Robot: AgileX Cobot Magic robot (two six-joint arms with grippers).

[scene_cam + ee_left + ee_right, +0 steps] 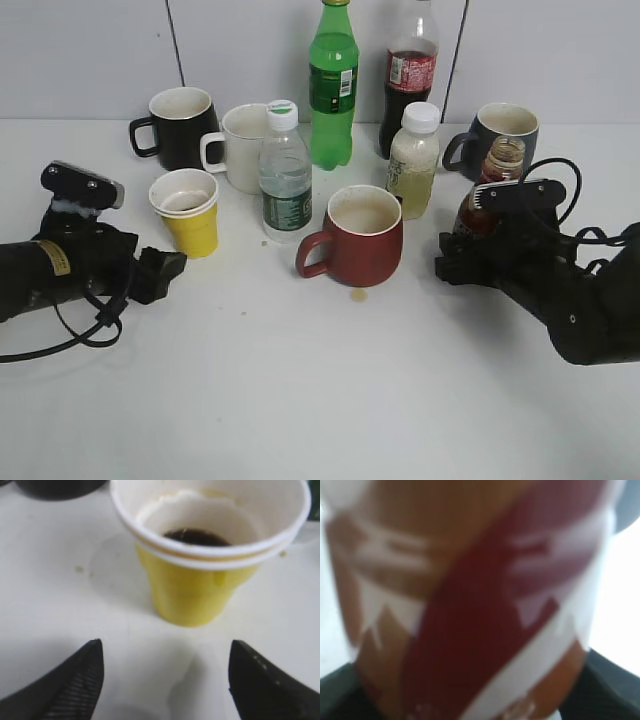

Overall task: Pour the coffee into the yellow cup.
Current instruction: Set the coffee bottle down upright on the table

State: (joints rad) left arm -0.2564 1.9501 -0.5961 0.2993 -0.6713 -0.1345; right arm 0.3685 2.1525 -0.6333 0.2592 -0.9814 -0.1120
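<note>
The right tool clasped the coffee upright near the desk's right edge; the left tool, released, faced the yellow cup near the left edge; pouring seemingly remained.

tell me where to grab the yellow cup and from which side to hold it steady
Grip the yellow cup low on its yellow wall, below the white rim, coming level from the front-left, where the left gripper already faces it with jaws open. The cup tapers downward and is thin paper with dark liquid inside, so a light, low side squeeze should steady it better than pinching the rim and leaves the mouth free for pouring.
</note>
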